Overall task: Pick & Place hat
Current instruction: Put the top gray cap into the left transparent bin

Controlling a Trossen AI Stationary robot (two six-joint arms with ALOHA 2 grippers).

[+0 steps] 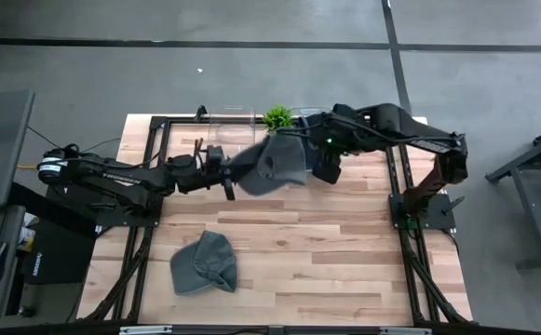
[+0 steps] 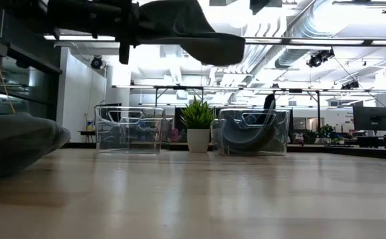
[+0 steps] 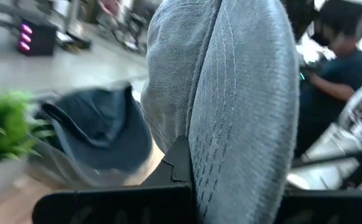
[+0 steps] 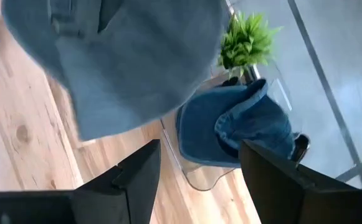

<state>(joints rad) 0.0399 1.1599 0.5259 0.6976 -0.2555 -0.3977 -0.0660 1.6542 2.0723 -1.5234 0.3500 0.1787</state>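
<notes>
1. High view: left arm lies stretched across the counter [image 1: 344,270] toward the middle, left tool [image 1: 225,175] pressed shut on the brim edge of a grey hat [image 1: 272,166], which hangs in the air above the back half of the counter. Right arm comes in from the right rear, folded at the elbow, right tool [image 1: 326,167] just beside the hat's right side, fingers spread, gripping nothing. Second hat [image 1: 204,262] lies flat on the counter near the front left. Plant [image 1: 277,116] sits at the back edge, between two clear bins.
2. Low view: held hat [image 2: 193,30] hangs high with the left arm level along the top. Left bin [image 2: 129,129] shows nothing inside; right bin [image 2: 254,131] has a dark hat slumped in it. Plant [image 2: 197,123] stands between them. Second hat [image 2: 16,143] sits close on the left.
3. Left wrist view: hat [image 3: 243,106] fills the frame, pinched at the left tool [image 3: 190,180]. Blue hat [image 3: 100,127] in the bin beyond; plant [image 3: 3,127] at the side. A person [image 3: 336,74] in a dark shirt stands off past the counter.
4. Right wrist view: right tool [image 4: 199,171] fingers wide apart, empty. Grey hat [image 4: 131,62] ahead and above, apart from the fingers. Blue hat [image 4: 237,127] in the bin, plant [image 4: 246,40] just behind it.
</notes>
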